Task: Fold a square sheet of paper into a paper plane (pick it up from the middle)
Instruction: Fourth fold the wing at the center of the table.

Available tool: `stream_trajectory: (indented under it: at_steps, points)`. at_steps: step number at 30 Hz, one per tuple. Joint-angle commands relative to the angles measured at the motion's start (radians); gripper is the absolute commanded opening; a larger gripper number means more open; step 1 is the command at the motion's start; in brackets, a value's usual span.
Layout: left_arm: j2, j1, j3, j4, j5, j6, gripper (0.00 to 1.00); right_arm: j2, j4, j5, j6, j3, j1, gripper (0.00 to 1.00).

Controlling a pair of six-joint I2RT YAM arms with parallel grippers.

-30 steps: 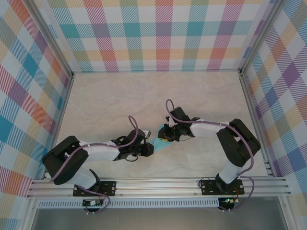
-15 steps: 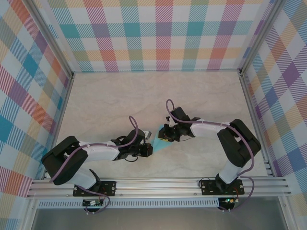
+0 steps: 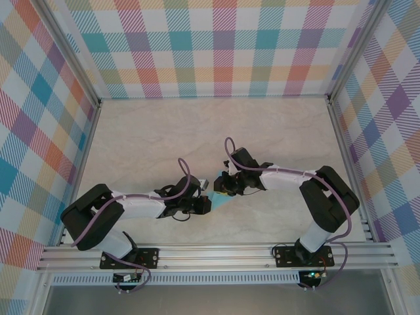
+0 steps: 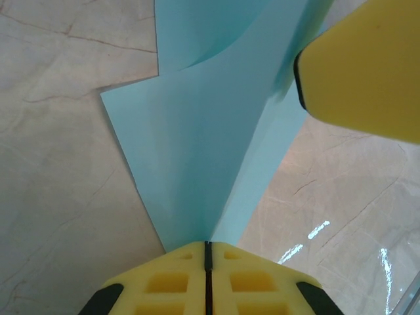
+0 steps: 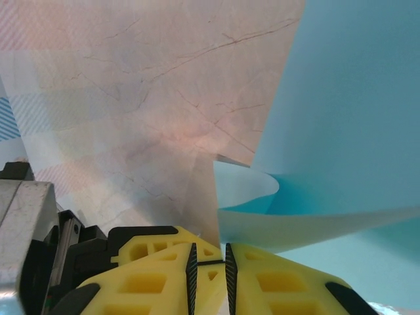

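One paper plane (image 4: pixel 190 151), four fingers (image 4: pixel 164 285).

The thin light-blue paper sheet (image 4: pixel 190 151) is partly folded into a narrow wedge. It has a straight centre crease, and two smooth panels widen away from a pointed end. That point is pinched between the closed yellow pads of the left gripper (image 4: pixel 207 248). At the wide end a loose flap curls upward, and its layers lie beyond the nearly closed pads of the right gripper (image 5: pixel 209 252). From above, the sheet (image 3: pixel 218 200) is a small blue sliver at the front-centre of the pale marbled tabletop (image 3: pixel 197 131).
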Motion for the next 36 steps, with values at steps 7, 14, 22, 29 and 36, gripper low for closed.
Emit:
stream_trajectory:
  at_steps: [7, 14, 22, 29, 36]
  points:
    - [-0.057, 0.011, 0.01, -0.063, -0.04, 0.033, 0.21, 0.02, -0.041, 0.04, -0.007, 0.037, 0.001, 0.2]
    - [-0.062, 0.011, 0.012, -0.083, -0.042, 0.058, 0.23, 0.02, -0.049, 0.041, -0.006, 0.046, 0.002, 0.21]
    - [-0.055, 0.011, 0.016, -0.08, -0.05, 0.065, 0.16, 0.024, -0.057, 0.042, -0.008, 0.053, 0.002, 0.21]
    - [-0.051, 0.011, 0.018, -0.079, -0.05, 0.076, 0.1, 0.029, -0.06, 0.042, -0.01, 0.056, 0.002, 0.21]
    - [-0.029, 0.026, 0.02, -0.037, 0.012, 0.053, 0.04, 0.032, -0.053, 0.015, -0.015, 0.06, 0.002, 0.23]
